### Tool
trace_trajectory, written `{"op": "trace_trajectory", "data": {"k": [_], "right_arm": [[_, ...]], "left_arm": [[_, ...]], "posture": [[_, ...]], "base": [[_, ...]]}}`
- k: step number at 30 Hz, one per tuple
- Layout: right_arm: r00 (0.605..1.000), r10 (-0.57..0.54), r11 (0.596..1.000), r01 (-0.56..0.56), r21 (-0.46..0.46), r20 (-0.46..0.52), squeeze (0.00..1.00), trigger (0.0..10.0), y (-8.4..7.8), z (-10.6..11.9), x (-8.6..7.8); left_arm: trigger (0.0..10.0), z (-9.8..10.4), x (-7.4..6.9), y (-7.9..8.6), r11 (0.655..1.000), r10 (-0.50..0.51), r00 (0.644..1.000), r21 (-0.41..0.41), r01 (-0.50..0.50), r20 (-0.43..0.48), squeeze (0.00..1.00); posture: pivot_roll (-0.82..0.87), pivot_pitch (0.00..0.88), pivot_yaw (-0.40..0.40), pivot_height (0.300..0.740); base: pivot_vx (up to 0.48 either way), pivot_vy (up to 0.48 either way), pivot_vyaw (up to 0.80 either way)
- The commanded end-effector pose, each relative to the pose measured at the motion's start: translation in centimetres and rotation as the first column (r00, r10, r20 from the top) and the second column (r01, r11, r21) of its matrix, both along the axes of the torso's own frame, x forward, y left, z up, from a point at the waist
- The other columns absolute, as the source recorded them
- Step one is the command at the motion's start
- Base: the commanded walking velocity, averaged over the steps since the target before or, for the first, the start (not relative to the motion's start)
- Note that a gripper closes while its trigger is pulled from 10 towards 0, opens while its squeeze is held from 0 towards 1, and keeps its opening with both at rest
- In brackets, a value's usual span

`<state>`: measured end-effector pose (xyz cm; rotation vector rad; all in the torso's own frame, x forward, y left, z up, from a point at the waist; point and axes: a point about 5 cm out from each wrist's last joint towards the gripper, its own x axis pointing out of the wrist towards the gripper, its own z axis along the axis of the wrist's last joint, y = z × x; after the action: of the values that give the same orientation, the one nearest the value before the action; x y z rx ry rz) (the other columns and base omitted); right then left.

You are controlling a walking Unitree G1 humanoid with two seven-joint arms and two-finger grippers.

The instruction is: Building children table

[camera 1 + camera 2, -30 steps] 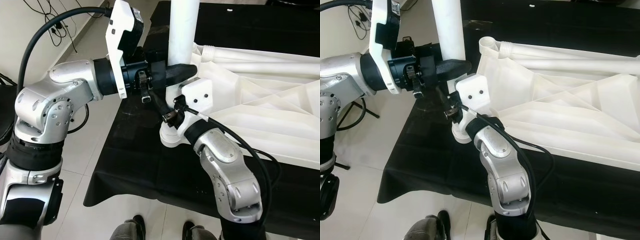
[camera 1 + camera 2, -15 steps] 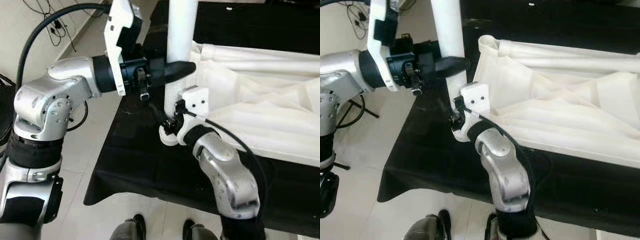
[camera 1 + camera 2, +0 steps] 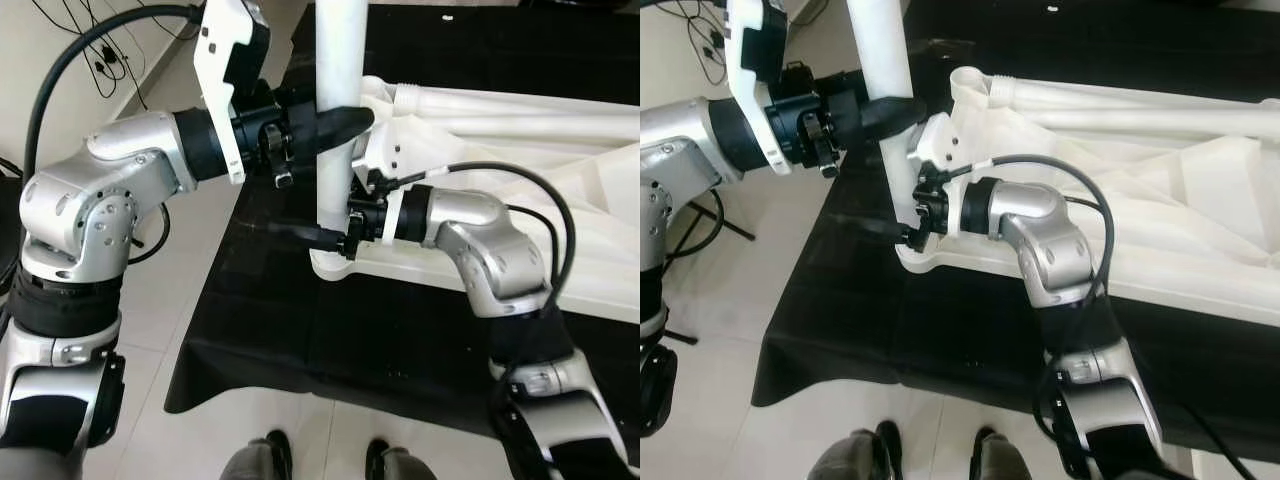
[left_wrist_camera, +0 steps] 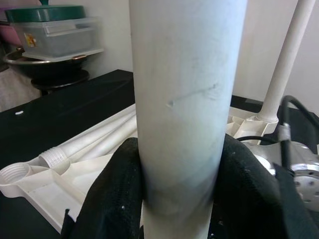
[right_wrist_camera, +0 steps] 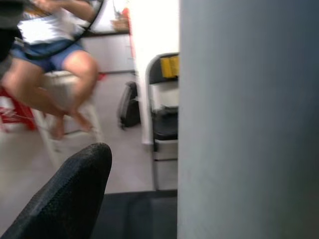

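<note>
The left gripper (image 3: 335, 125) is clamping the upright white table leg (image 3: 337, 60) at the overturned tabletop's (image 3: 1120, 190) corner (on a black-draped table (image 3: 270, 320)), while the right gripper (image 3: 318, 236), fingers spread, is flanking the leg's base.

Two silver metal arms with rounded, screw-studded joint housings and black collars; black cables loop over each; white plastic wrist housings; long black fingers on each end effector.

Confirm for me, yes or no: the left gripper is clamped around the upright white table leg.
Yes, the left gripper has a black finger on each side of the upright white table leg, pressed against it.
</note>
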<state>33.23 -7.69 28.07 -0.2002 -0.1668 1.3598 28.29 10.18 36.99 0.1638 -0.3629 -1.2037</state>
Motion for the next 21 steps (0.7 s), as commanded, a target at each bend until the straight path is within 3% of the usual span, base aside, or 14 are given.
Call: {"op": "trace_trajectory", "data": {"k": [1,2,3,4,11,15,21], "right_arm": [[0.99,0.139,0.99,-0.139,0.018,-0.033,0.0,5.8,2.7,-0.1,-0.3],[0.99,0.139,0.99,-0.139,0.018,-0.033,0.0,5.8,2.7,-0.1,-0.3],[0.985,0.168,0.985,-0.167,0.035,-0.047,0.0,1.0,2.8,0.1,-0.1],[0.978,0.199,0.98,-0.197,0.04,-0.055,0.0,0.0,2.8,0.2,-0.1],[0.953,0.3,0.954,-0.3,0.011,-0.034,0.0,0.0,2.7,0.1,0.7],[0.951,0.309,0.951,-0.309,0.003,-0.03,0.0,0.0,2.5,0.0,0.8],[0.959,0.283,0.959,-0.283,-0.007,-0.011,0.0,0.0,2.2,-0.5,0.6]], "left_arm": [[0.0,0.1,-1.9,-1.9,0.989,-0.14,0.99,0.046,0.138,0.027,0.0],[0.0,0.1,-1.9,-1.9,0.989,-0.14,0.99,0.046,0.138,0.027,0.0],[0.0,0.2,-2.0,-1.9,0.989,-0.139,0.99,0.049,0.138,0.029,0.0],[0.0,0.3,-2.1,-1.9,0.989,-0.139,0.99,0.05,0.138,0.031,0.0],[0.0,0.7,-2.2,-1.5,0.99,-0.133,0.991,0.046,0.131,0.029,0.0],[0.0,0.7,-2.0,-1.2,0.991,-0.13,0.991,0.045,0.129,0.024,0.0],[0.0,0.7,-1.9,-2.2,0.989,-0.14,0.99,0.055,0.138,0.034,0.0]], "posture": [[0.04,0.254,0.072,0.74],[0.04,0.254,0.072,0.74],[0.05,0.253,0.071,0.74],[0.05,0.253,0.071,0.74],[0.05,0.26,0.07,0.74],[0.05,0.263,0.072,0.74],[0.05,0.266,0.075,0.74]], "base": [[0.0,0.0,0.0],[0.0,0.0,0.0],[0.0,0.0,0.0],[0.0,0.0,0.0],[0.0,0.0,0.0],[0.0,0.0,0.0],[0.0,0.0,0.0]]}}
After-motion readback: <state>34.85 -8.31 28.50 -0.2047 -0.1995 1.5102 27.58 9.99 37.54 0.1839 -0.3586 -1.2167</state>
